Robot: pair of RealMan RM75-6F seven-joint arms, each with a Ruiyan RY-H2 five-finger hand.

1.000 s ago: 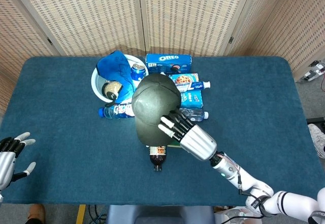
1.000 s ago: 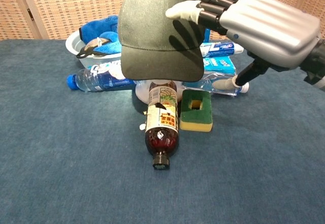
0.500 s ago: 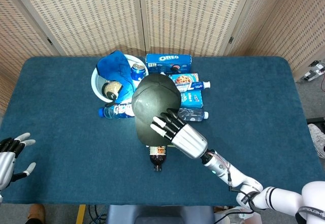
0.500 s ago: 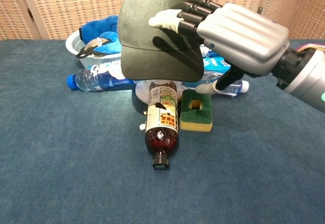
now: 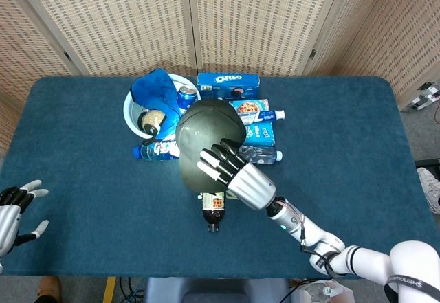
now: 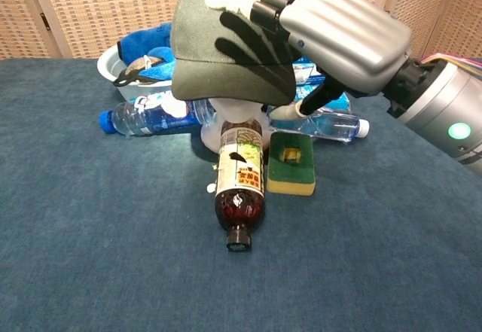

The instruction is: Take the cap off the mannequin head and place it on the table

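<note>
Presently you are at the grasping stage: your right hand (image 6: 331,35) lies over the front of the dark olive cap (image 5: 206,141), fingers (image 5: 216,162) spread flat across the crown and the thumb reaching under the brim, so the brim appears pinched between them, though the contact under the brim is not fully visible. The cap sits on the white mannequin head (image 6: 233,114) near the middle of the table (image 5: 82,179); it appears tilted, and I judge it not yet clear of the head. Your left hand (image 5: 14,210) rests spread and empty at the table's 8 o'clock edge, well apart from the work. Clutter is close: a brown bottle (image 6: 239,185) lies at the cap's 6 o'clock, a green and yellow sponge (image 6: 291,165) just beside it, a clear water bottle (image 6: 324,125) at 3 o'clock, a blue-labelled bottle (image 6: 147,117) at 9 o'clock, and a white basin (image 5: 134,114) with a blue cloth at 11 o'clock. In my judgement the next move calls for you to confirm the pinch on the brim, lift the cap upward and toward you until it clears the head, then carry it to bare table, with the 4 o'clock area looking the least obstructed. Lift cleanly, or the head may tip into the bottles.
</note>
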